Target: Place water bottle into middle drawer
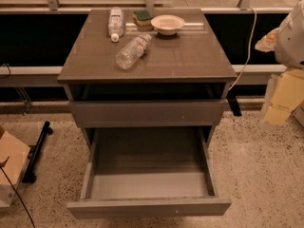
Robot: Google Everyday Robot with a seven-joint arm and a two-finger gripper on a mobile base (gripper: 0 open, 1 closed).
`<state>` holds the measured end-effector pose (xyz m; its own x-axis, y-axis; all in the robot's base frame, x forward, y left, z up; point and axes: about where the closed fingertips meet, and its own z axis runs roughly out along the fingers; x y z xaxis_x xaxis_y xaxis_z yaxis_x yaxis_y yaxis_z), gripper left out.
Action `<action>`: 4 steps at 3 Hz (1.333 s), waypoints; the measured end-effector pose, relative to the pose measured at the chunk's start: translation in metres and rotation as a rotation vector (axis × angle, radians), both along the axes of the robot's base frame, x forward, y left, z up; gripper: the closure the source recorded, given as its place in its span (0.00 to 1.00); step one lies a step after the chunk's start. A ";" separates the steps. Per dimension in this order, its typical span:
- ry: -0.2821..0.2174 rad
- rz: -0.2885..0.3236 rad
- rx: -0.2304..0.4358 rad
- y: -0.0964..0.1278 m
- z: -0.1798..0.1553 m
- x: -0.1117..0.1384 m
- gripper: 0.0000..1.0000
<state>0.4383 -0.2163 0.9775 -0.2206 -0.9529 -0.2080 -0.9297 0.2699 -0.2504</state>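
The water bottle [132,51] is clear and crinkled, with a white label with reddish print. It lies on its side near the middle of the brown cabinet top [190,56]. The middle drawer [149,206] is the low grey one. It is pulled far out toward me and nothing lies in it. My arm and gripper [285,96] show as a white and pale yellow shape at the right edge. They are off the cabinet's right side, well above the level of its top, and well apart from the bottle.
A second clear bottle with a white cap [115,23] lies at the back left of the top. A green-and-yellow sponge [142,18] and a white bowl [167,23] sit behind. The taller grey drawer front [147,113] above is closed. A cardboard box [10,167] stands on the floor at left.
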 end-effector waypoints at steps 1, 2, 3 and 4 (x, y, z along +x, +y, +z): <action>0.000 -0.001 0.001 0.000 0.000 0.000 0.00; -0.032 -0.086 0.084 -0.005 0.004 0.005 0.00; -0.096 -0.189 0.256 0.015 0.002 0.029 0.00; -0.147 -0.224 0.354 0.036 0.001 0.051 0.00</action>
